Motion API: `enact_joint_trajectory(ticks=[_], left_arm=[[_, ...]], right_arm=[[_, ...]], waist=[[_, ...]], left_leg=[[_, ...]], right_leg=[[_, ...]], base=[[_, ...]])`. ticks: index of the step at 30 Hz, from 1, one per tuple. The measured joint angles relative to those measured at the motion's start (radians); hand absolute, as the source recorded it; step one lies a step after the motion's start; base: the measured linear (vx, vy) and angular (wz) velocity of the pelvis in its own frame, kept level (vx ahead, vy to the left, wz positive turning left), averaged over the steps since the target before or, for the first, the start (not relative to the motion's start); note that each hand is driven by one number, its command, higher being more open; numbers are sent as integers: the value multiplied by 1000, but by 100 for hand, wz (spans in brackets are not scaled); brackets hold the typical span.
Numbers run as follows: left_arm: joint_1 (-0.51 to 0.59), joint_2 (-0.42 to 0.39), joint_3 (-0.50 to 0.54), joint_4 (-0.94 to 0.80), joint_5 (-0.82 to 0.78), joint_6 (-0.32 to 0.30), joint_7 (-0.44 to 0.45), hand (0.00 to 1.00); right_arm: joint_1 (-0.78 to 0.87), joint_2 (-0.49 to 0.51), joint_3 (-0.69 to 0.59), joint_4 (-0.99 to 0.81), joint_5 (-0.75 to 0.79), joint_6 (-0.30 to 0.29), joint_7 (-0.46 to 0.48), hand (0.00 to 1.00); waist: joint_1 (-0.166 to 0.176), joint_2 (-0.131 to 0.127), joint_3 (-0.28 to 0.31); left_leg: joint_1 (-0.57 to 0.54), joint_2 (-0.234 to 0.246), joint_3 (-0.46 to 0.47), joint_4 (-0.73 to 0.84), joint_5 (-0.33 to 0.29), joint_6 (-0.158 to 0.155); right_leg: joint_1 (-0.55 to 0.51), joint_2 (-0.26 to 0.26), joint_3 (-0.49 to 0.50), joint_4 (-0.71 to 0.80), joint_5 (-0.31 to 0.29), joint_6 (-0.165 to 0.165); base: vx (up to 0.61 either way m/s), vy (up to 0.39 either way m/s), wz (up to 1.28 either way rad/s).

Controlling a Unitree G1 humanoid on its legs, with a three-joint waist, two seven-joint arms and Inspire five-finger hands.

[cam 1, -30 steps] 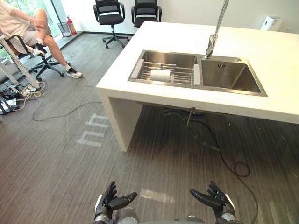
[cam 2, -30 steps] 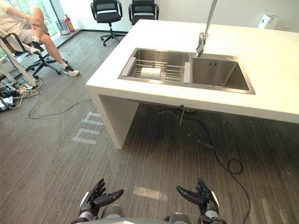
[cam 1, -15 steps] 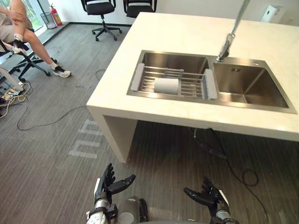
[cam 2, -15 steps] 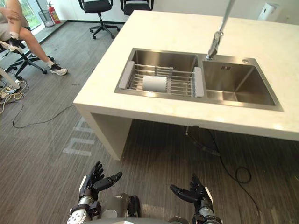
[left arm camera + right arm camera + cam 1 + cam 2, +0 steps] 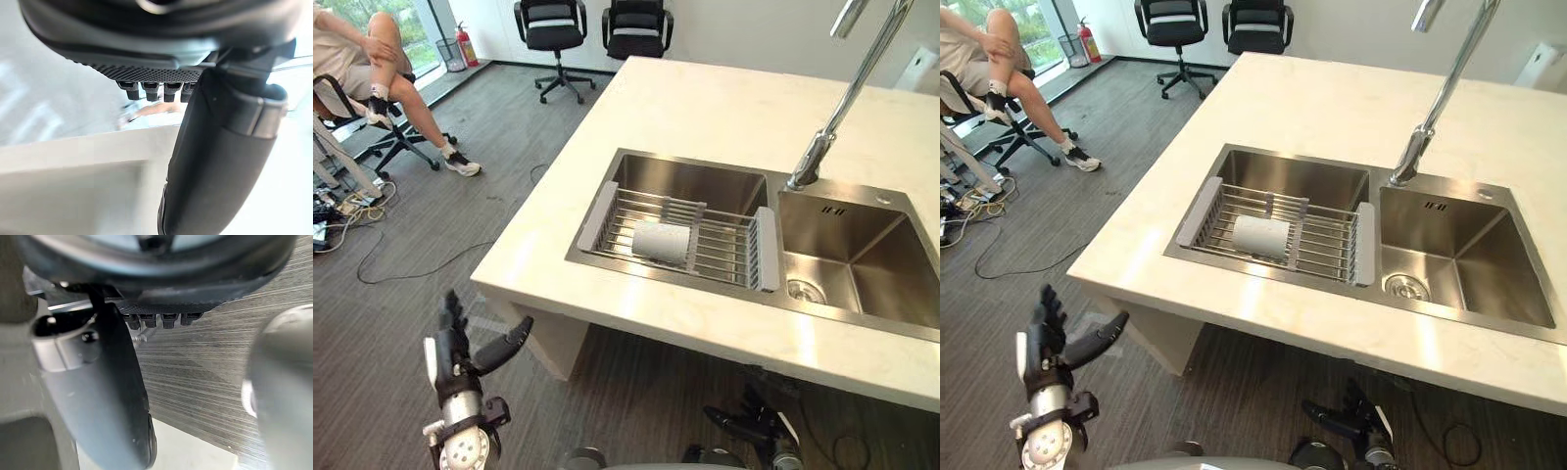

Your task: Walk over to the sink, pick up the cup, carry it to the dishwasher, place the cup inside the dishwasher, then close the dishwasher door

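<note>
A white cup [image 5: 662,242] lies on its side on the wire rack [image 5: 724,253] set in the left basin of the steel sink [image 5: 862,264], which is sunk into a white counter [image 5: 705,108]. My left hand [image 5: 456,354] is raised below the counter's near left corner, fingers straight and spread, holding nothing. Low under the counter's front edge sits my right hand [image 5: 752,427], also open and empty. Both hands are well short of the cup. In the left wrist view the thumb [image 5: 220,161] stands out with the fingers [image 5: 154,90] straight past it.
A tall chrome faucet [image 5: 842,98] rises between the two basins. Two black office chairs [image 5: 558,29] stand at the far end of the counter. A person [image 5: 372,59] sits on a chair at the far left, with cables on the floor nearby.
The camera has moved closer to the counter, so the sink looks larger and nearer. My left hand has risen and swung out to the left; my right hand stays low.
</note>
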Motion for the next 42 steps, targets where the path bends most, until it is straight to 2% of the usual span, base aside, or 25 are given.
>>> enact_joint_trajectory(ticks=[3,4,6,9,11,13,16,22,26,27,30,31,32,33,35,42], left_arm=[[12,3,42,-150,99,0,47,100],[12,7,51,-180,115,-1,53,100],[11,49,77,-285,141,-5,52,100],[-7,83,100,-392,121,-29,11,100],[-39,89,88,-453,63,-57,-84,100],[-56,103,62,-468,21,-58,-160,100],[-63,110,-19,-467,-46,-55,-288,100],[-87,112,-170,-409,-33,-6,-368,100],[-114,119,-255,-333,30,54,-371,100],[-116,123,-269,-314,36,71,-371,100],[-136,139,-298,-271,76,107,-363,100],[-167,191,-327,-222,171,161,-297,100],[-172,191,-327,-221,183,165,-288,100],[-173,193,-326,-220,183,165,-281,100],[-173,203,-326,-200,183,173,-266,100],[-286,268,-326,-128,203,258,-189,100]], right_arm=[[32,-25,-52,-1,2,10,0,100],[38,-32,-65,-1,7,11,-3,100],[46,-45,-129,3,31,12,-6,100],[71,-46,-164,5,34,8,-7,100],[91,-40,-166,6,32,3,-9,100],[93,-20,-166,10,29,1,-13,100],[94,28,-164,20,29,-4,-26,100],[94,50,-164,20,31,-7,-52,100],[111,51,-173,20,52,-5,-77,100],[115,51,-181,21,56,-3,-81,100],[121,51,-208,37,81,9,-83,100],[114,55,-246,39,81,29,-80,100],[113,55,-248,38,81,30,-79,100],[108,58,-250,39,81,35,-80,100],[110,66,-250,36,81,41,-74,100],[113,64,-200,12,76,49,-49,100]], waist=[[10,2,-2],[16,5,-7],[22,19,-17],[20,12,-45],[17,14,-54],[19,21,-58],[16,13,-69],[-2,12,-75],[-17,3,-83],[-25,10,-96],[-35,5,-101],[-64,10,-102],[-65,16,-100],[-65,15,-97],[-65,7,-92],[-93,16,-87]], left_leg=[[-98,38,0,228,96,19],[-110,42,2,252,93,24],[-119,46,2,167,114,33],[-57,-7,0,5,115,25],[6,-56,-14,-136,128,7],[28,-74,-30,-177,132,2],[53,-85,-28,-213,132,2],[67,-77,-16,-250,132,3],[86,-61,28,-271,132,3],[90,-57,30,-283,132,3],[105,-49,42,-307,132,3],[132,-39,70,-402,124,7],[132,-35,69,-411,106,1],[131,-35,71,-413,100,-6],[129,-45,83,-397,83,5],[130,-52,106,-401,77,-6]], right_leg=[[80,14,-20,-77,8,-12],[87,15,-19,-87,8,-12],[102,15,-19,-110,15,-4],[117,-3,-31,-158,42,13],[128,-19,-46,-189,57,33],[133,-29,-45,-195,61,40],[140,-32,-30,-202,64,44],[119,-13,7,-215,84,40],[96,10,55,-214,96,28],[85,18,69,-214,100,24],[69,33,99,-215,111,16],[70,75,123,-313,196,1],[73,83,124,-338,218,3],[79,85,129,-359,238,2],[102,80,147,-413,274,12],[88,77,169,-424,287,17]], base=[[143,-178,13],[157,-93,-5],[171,-27,-1],[106,44,18],[94,133,26],[40,117,7],[15,93,-6],[-39,20,-18],[-76,-23,-36],[-73,-31,-32],[-167,-23,-42],[-349,24,-48],[-324,50,-42],[-154,65,-15],[-119,46,-18],[-31,21,-10]])
